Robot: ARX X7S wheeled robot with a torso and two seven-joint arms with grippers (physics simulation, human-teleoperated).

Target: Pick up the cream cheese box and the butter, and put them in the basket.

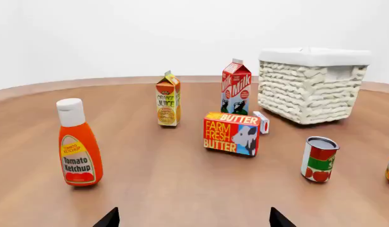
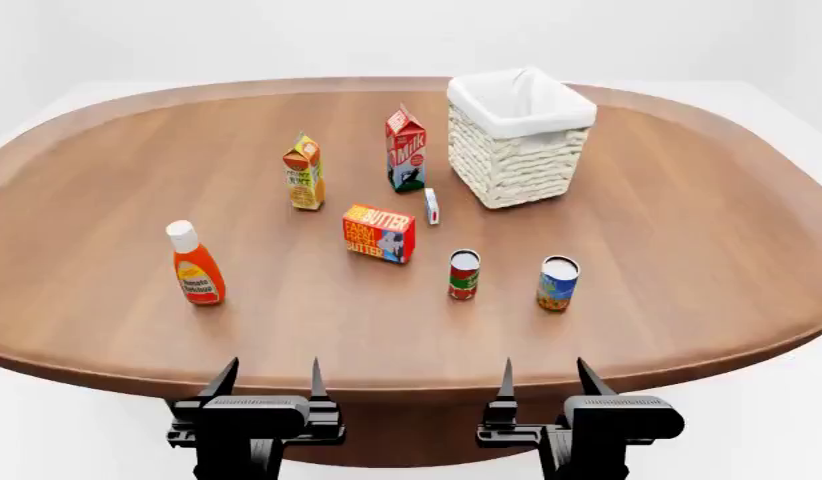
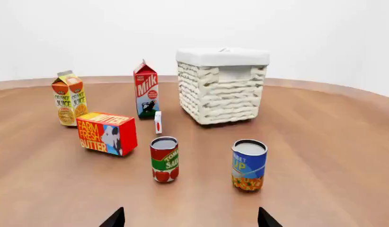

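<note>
1. Cream cheese box (image 2: 433, 206) upright on tabletop (image 2: 678, 240), between butter (image 2: 379, 232) and basket (image 2: 519, 135), just behind butter.
2. Left gripper (image 2: 268, 378) wide open, empty, at the near tabletop edge.
3. Right gripper (image 2: 543, 376) same, touching nothing.

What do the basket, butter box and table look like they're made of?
Basket: white woven wicker, judging by the knobbly weave, with a matte white cloth liner folded over the rim.
Butter: probably printed cardboard, given its sharp edges and flat, slightly satin faces with lettering.
Table: wood or wood veneer, with visible grain and a smooth, low-sheen finish.
</note>
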